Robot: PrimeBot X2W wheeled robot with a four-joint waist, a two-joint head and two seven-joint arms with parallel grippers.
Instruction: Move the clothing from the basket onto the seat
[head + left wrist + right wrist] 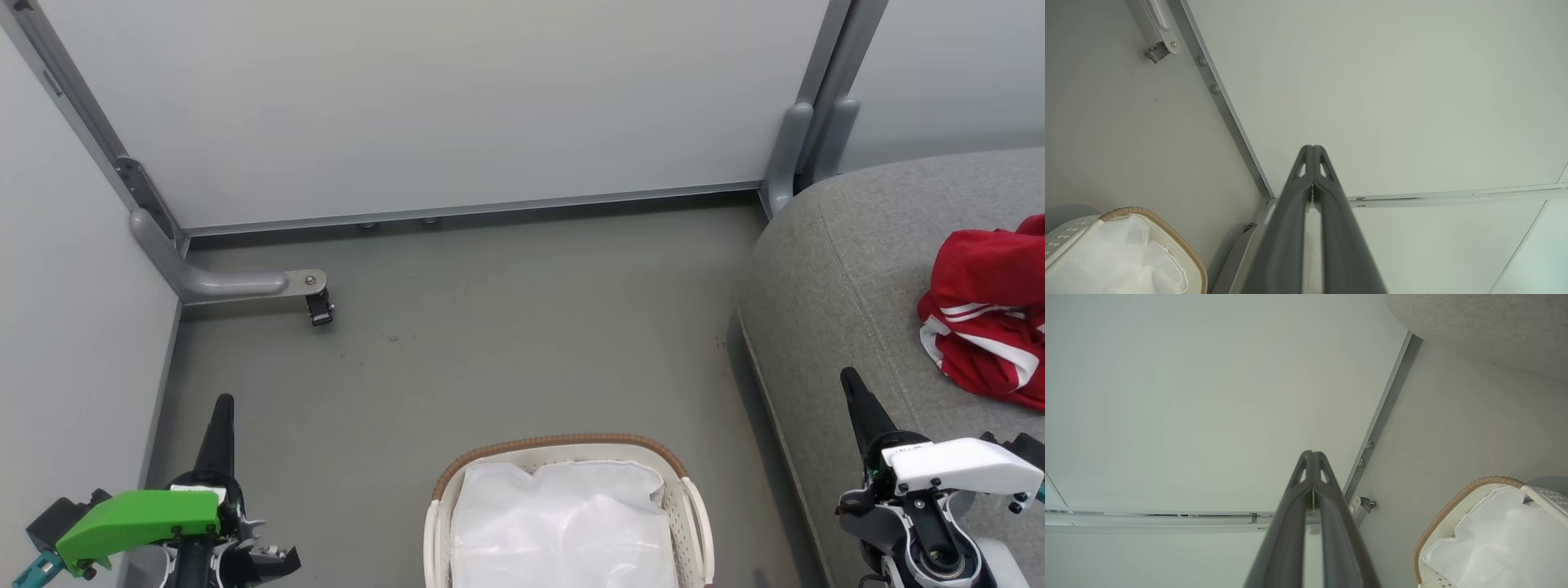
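The red clothing [992,314] with white stripes lies bunched on the grey seat [841,278] at the right edge of the head view. The white basket [563,449] with its brown rim stands on the floor at the bottom centre, with a white translucent sheet [563,523] inside it. My left gripper [223,406] is shut at the lower left, empty, well left of the basket. My right gripper [851,380] is shut and empty, over the seat's front edge, left of the clothing. In the wrist views the left gripper [1312,148] and the right gripper [1312,453] show fingers pressed together.
Grey partition panels [457,106] close off the far side and the left, with a metal foot and caster [318,306] jutting onto the grey floor [506,343]. A partition post [788,155] stands by the seat's far corner.
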